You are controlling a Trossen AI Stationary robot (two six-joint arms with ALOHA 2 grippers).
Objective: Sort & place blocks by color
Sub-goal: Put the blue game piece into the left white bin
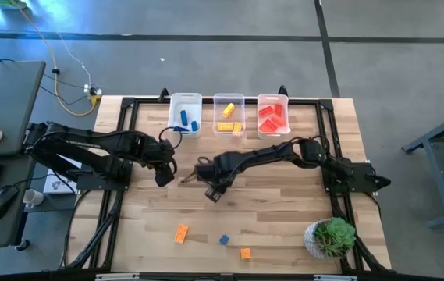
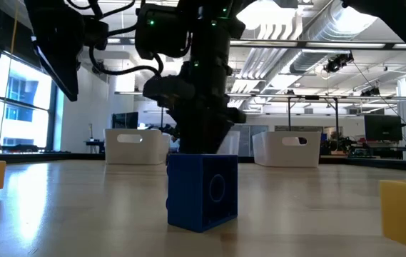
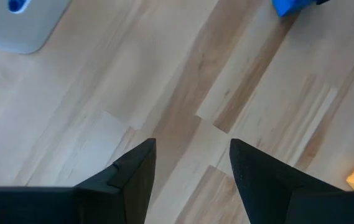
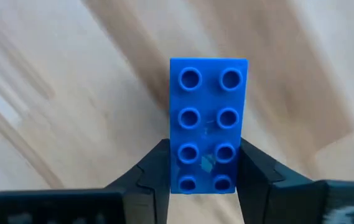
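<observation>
**A:** Right tool [image 4: 203,180] is clamped on a long blue block [image 4: 208,124] mid-bench [image 1: 284,203]. I'd keep the squeeze steady and carry it to the blue bin [image 1: 185,112] before letting go.

**B:** Agreed. Left tool [image 3: 192,168] is spread open, holding nothing, just beside it. The bins look sorted: blue blocks in that one, yellow in the middle bin [image 1: 229,114], red in the right bin [image 1: 273,114].

Bright daylight, blurred wrist views

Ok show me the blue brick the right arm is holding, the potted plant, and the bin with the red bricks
blue brick [image 4: 208,124], right wrist view, studded face.
potted plant [image 1: 332,233], high view, leaves.
red-brick bin [image 1: 272,97], high view, far rim.
</observation>
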